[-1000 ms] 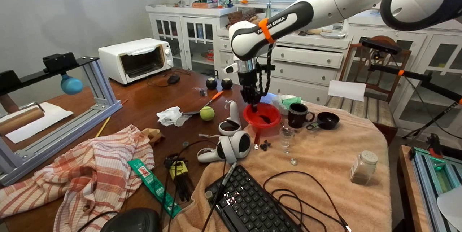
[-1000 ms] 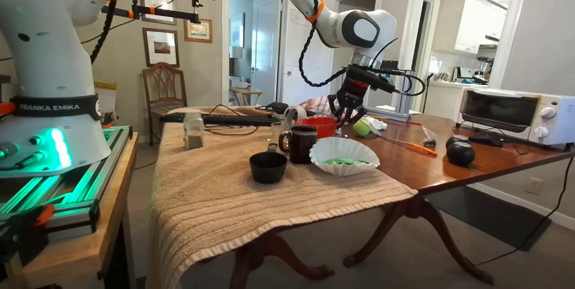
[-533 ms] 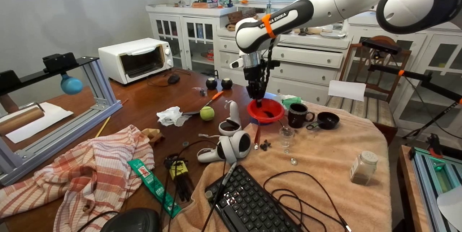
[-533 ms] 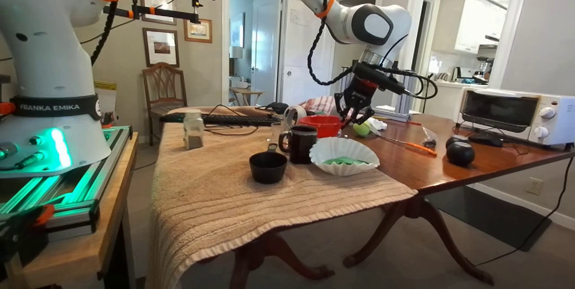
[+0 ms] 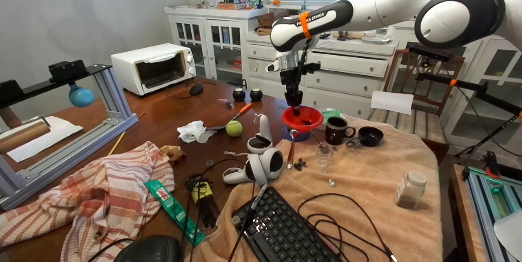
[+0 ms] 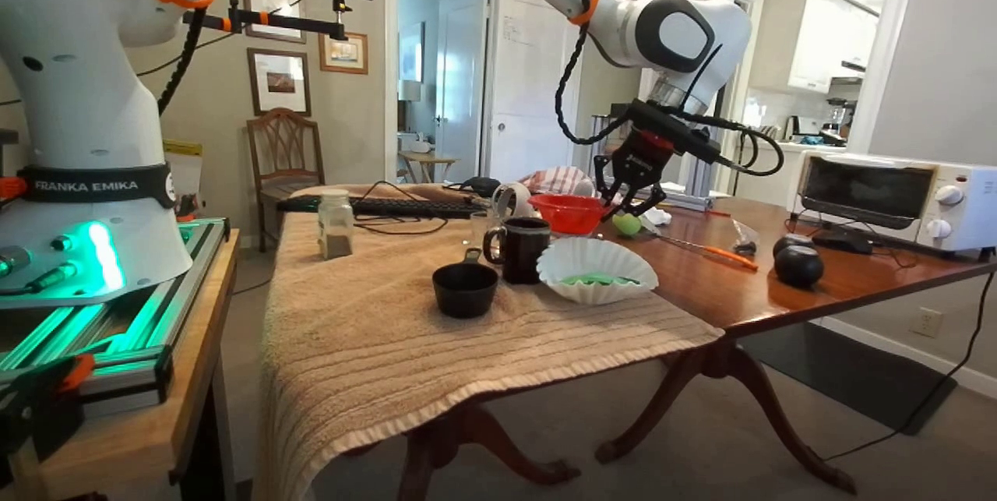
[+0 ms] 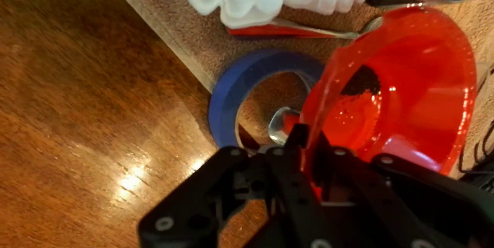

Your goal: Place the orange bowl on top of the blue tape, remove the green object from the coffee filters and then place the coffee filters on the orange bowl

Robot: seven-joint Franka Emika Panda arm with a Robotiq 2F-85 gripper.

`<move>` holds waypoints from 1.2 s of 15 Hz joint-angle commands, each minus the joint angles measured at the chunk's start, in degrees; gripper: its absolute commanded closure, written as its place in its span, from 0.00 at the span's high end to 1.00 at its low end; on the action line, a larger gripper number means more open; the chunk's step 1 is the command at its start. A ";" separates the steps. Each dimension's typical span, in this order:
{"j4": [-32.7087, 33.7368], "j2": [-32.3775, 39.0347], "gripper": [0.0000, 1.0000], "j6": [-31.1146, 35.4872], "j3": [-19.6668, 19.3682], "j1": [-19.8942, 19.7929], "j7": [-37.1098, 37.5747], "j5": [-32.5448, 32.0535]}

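The glossy orange bowl [image 5: 302,119] hangs by its rim from my gripper [image 5: 296,111], whose fingers pinch the near wall from both sides. A dark patch shows inside the bowl. Below it the blue tape [image 5: 297,135] stands on the cloth by the bare wood. From the wrist view the tape ring [image 7: 227,101] is partly covered on its right by the bowl [image 7: 424,97]. White fluted coffee filters [image 6: 565,255], with the green object [image 6: 598,280] lying in them, sit on the towel close to the bowl.
A black mug [image 5: 335,133] and a black measuring cup [image 5: 370,136] stand beside the filters. Near the tape are a red-handled utensil [image 5: 290,154], a small clear glass [image 5: 324,158] and white controllers [image 5: 263,164]. A tennis ball [image 5: 234,128] lies on the bare wood.
The gripper and orange bowl have risen and shifted slightly, rightward in both exterior views. The blue tape, earlier hidden behind the bowl, now shows beneath it. The filters and green object have stayed put.
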 commanded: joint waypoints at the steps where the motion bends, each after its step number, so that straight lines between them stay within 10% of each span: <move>1: 7.31 4.80 0.02 -2.59 -0.33 0.23 4.32 0.99; 13: 11.95 8.39 0.02 -2.15 -0.04 -1.33 10.40 0.77; 14: 12.29 8.61 0.22 -2.43 -0.04 -1.34 10.66 0.65; 18: 12.27 8.29 0.52 -2.68 -0.05 -1.38 11.73 0.44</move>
